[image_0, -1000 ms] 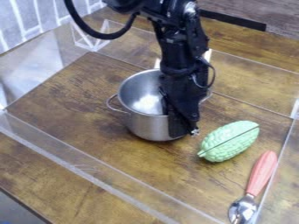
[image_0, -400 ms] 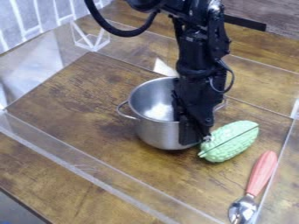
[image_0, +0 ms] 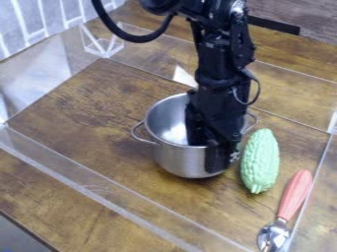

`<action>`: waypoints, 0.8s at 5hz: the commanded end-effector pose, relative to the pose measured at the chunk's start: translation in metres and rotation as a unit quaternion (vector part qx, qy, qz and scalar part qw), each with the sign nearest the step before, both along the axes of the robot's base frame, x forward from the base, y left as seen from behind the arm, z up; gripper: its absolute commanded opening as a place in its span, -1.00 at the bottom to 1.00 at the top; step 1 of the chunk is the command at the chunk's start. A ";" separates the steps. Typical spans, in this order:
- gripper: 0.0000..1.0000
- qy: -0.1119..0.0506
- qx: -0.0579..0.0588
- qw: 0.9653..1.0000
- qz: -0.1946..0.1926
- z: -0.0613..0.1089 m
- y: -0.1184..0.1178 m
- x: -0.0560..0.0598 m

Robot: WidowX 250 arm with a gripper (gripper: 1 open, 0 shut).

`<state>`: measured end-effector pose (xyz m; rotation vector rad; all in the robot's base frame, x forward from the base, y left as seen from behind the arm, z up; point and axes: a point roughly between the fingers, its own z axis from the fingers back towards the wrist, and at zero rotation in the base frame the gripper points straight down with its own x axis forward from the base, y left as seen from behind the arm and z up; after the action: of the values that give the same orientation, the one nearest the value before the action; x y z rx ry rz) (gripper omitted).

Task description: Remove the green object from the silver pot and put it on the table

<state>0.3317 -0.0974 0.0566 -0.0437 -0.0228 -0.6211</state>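
The gripper (image_0: pixel 219 150) is closed on the silver pot's right rim, beside the green object (image_0: pixel 259 160) lying on the table (image_0: pixel 93 108).

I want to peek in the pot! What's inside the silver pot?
The silver pot shows only bare shiny steel inside. The end effector and arm cover its right part, so that bit is hidden. The green object lies outside, on the table.

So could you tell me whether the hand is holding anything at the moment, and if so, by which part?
The silver pot is held. The hand grips the silver pot's right rim, and the green object lies free on the table beside the pot.
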 end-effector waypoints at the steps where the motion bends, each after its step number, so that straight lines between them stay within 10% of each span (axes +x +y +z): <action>1: -1.00 -0.046 -0.009 0.999 0.024 0.038 0.007 0.003; 4: -1.00 -0.082 -0.024 0.996 0.017 0.069 -0.017 0.005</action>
<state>0.3299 -0.1074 0.0877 -0.0355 -0.0730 -0.5741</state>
